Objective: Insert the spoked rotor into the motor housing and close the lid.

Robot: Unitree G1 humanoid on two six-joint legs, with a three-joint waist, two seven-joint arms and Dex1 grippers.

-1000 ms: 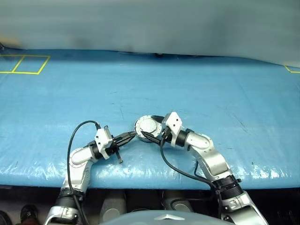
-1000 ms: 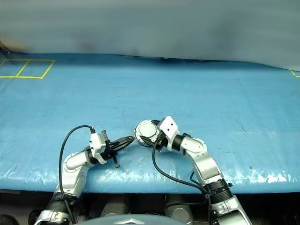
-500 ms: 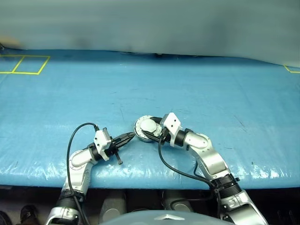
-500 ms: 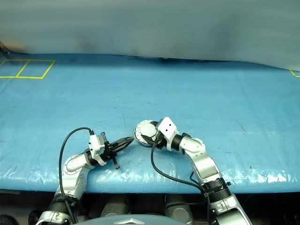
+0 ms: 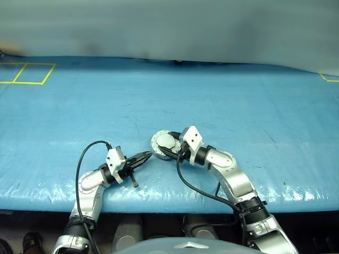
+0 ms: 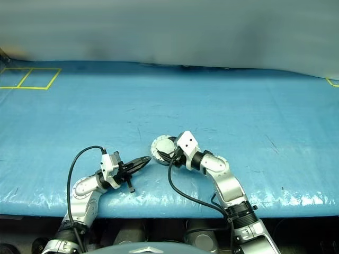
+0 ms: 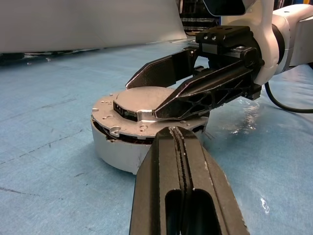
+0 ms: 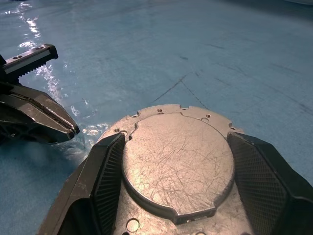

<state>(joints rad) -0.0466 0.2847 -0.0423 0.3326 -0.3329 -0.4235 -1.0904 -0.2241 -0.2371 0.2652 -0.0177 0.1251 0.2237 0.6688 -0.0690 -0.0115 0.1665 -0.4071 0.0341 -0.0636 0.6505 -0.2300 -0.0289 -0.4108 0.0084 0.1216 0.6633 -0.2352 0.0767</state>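
Lid: the flat round grey metal disc (image 8: 178,164), plain scratched face up, is seen resting on top of the housing; a dark gap is left along one side in the left wrist view, so it is judged not fully seated.
Motor housing: the short round silver metal ring (image 7: 117,154) is stood on the counter near its front edge, at about 6 o'clock from the counter's middle.
Spoked rotor: presumably already enclosed; this cannot be told.
Right tool (image 5: 165,150): its black fingers are spread astride the lid, one on each side of the raised disc, apparently to steady or press it.
Left tool (image 6: 143,161): pressed together on nothing, its tip pointed at the housing's 8 o'clock side, just apart, likely as a brace.
Counter: the blue plastic-covered surface (image 5: 222,100) carries the assembly.
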